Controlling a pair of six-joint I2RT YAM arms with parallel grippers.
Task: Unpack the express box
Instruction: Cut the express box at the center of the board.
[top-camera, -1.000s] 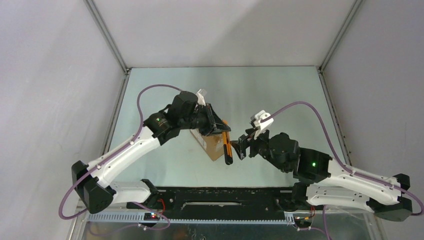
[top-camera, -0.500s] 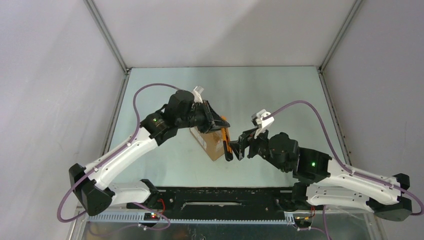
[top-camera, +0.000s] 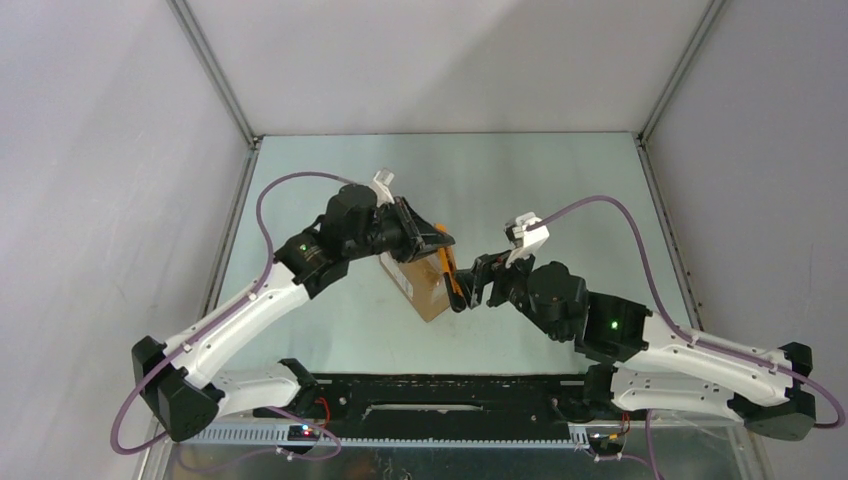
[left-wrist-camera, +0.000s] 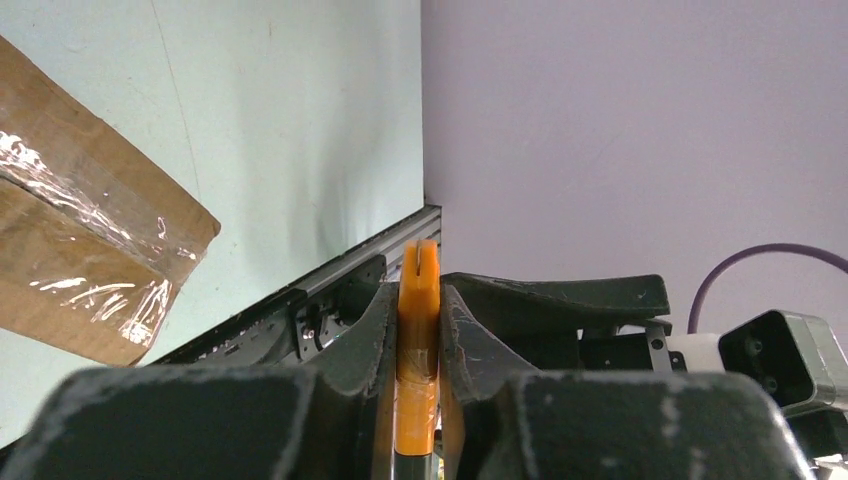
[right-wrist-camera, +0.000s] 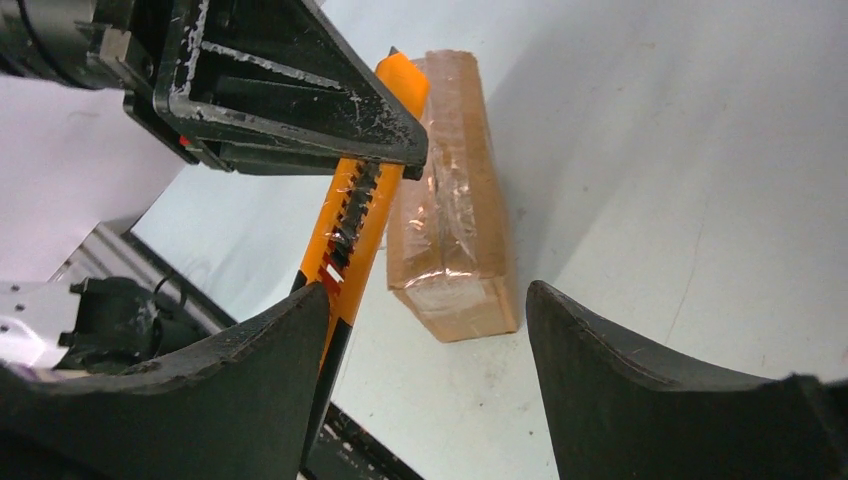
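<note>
The express box (top-camera: 424, 288), brown cardboard with clear tape, lies on the table between the two arms; it also shows in the left wrist view (left-wrist-camera: 85, 255) and the right wrist view (right-wrist-camera: 455, 205). My left gripper (top-camera: 436, 241) (left-wrist-camera: 418, 295) is shut on an orange-and-black utility knife (top-camera: 452, 276) (left-wrist-camera: 418, 290) (right-wrist-camera: 362, 215), held above the box's right edge with its black end pointing down toward the near side. My right gripper (top-camera: 471, 292) (right-wrist-camera: 428, 312) is open just right of the knife's lower end. The knife runs along its left finger (right-wrist-camera: 250, 360), with nothing clamped.
A black mounting rail (top-camera: 450, 395) runs along the near table edge under both arm bases. Grey enclosure walls with metal frame posts (top-camera: 660, 190) border the table on three sides. Purple cables (top-camera: 610, 215) loop over each arm.
The left arm has moved up and to the left a little, carrying the knife. The right gripper has moved left, closer to the knife's lower end, jaws still open.
</note>
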